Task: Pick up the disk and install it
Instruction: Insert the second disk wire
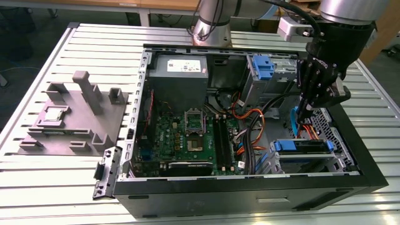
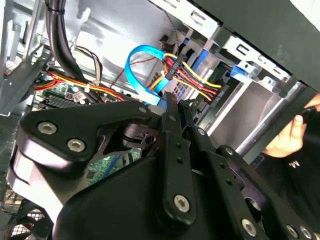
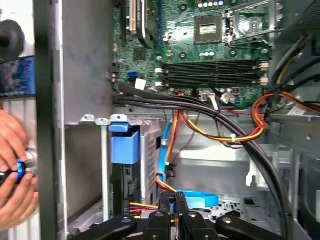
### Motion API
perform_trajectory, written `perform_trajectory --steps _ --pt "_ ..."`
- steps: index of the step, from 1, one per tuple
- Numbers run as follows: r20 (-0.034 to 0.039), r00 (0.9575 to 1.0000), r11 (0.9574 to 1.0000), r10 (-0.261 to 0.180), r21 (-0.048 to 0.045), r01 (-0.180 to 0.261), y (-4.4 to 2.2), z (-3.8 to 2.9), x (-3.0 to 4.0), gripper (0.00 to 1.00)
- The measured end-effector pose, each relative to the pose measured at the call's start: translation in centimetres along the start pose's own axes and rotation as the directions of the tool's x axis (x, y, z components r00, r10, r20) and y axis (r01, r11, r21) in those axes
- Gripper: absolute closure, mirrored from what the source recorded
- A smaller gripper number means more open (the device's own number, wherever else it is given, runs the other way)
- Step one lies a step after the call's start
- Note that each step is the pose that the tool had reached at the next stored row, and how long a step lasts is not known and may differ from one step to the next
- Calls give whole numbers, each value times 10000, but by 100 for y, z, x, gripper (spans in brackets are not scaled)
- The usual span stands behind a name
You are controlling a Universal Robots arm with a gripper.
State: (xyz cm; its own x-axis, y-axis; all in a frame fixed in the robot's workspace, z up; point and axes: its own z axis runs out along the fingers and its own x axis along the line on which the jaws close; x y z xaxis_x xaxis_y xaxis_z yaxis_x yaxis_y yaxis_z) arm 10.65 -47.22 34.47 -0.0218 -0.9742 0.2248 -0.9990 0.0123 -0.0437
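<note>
The disk (image 1: 299, 146) lies flat in the drive cage at the case's near right corner, with blue rails around its dark end. In the first wrist view its blue rail end (image 3: 124, 146) stands at the mouth of that cage. My gripper (image 1: 301, 117) hangs inside the case just behind the cage, apart from the disk. In both wrist views the black fingers (image 3: 165, 202) lie close together, nearly shut, most likely holding the blue flat cable. Their tips (image 2: 175, 107) sit among a looped blue flat cable (image 2: 142, 55) and a red-yellow wire bundle (image 2: 195, 82).
The open computer case (image 1: 250, 185) rests on a slatted metal table (image 1: 56, 178). The motherboard (image 1: 187, 136), power supply (image 1: 180, 70) and an upright blue latch (image 1: 263, 68) are inside. A grey fixture (image 1: 75, 117) sits at the exterior view's left. A person's hands (image 3: 12, 170) work outside the case wall.
</note>
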Motion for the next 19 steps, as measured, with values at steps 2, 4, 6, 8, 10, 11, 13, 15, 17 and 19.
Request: perform_trajectory --steps 2,4,6,8,10,11,13,15,17,19 --pt "38 10000 10000 4 2 -4 0 12 43 84" --pt "52 10000 10000 5 4 -5 0 26 90 84" --pt "57 10000 10000 7 8 -7 -1 38 139 84" --pt "61 10000 10000 7 14 -7 -1 47 176 84" --pt "61 10000 10000 8 19 -8 -2 49 181 84" --pt "63 10000 10000 7 23 -7 -2 50 183 84" --pt "87 10000 10000 6 43 -6 -2 56 199 84" --pt "125 9999 10000 9 76 -10 -2 64 224 84" --pt "137 9999 9999 9 103 -11 -2 75 257 84" --pt "159 9999 9999 10 136 -12 0 84 287 84"
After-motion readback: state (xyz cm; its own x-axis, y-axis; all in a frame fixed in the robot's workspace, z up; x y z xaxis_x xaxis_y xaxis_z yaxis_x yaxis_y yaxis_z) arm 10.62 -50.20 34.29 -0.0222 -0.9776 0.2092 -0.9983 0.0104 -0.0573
